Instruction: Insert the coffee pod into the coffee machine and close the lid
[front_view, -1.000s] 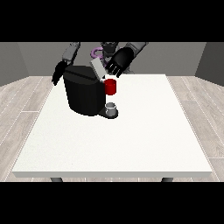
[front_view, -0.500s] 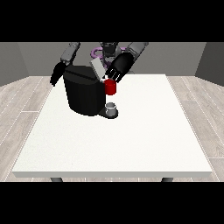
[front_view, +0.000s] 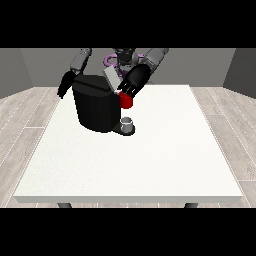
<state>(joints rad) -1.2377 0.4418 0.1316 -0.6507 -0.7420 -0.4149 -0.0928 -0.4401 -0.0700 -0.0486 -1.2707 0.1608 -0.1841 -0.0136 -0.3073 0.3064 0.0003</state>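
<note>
Since half a second ago the hand at the view's right (front_view: 134, 81) has dropped a little lower over the coffee machine (front_view: 96, 104), and its fingers now reach down to the red thing; the hand at the view's left (front_view: 65, 86) and the machine itself sit where they were.

Nearest the camera, the white worktop (front_view: 145, 165) fills the lower and middle frame, with a pale wood floor (front_view: 22, 120) at its sides. Further back, left of centre, the black coffee machine stands on it. On the machine's base, at its right foot, sits a small grey cup-shaped thing (front_view: 128, 122); I cannot tell whether it is the coffee pod. Just above it, a red thing at the machine (front_view: 126, 100) shows at the machine's upper right.

The hand at the view's right lies over that red thing, fingers pointing down and spread, at the red thing's rim, beside the tilted lid; it looks open. The hand at the view's left hangs beside the machine's upper left corner; whether it is open or closed I cannot tell.

At the back, upper centre, the robot's torso (front_view: 125, 55) shows against grey walls (front_view: 30, 67).
</note>
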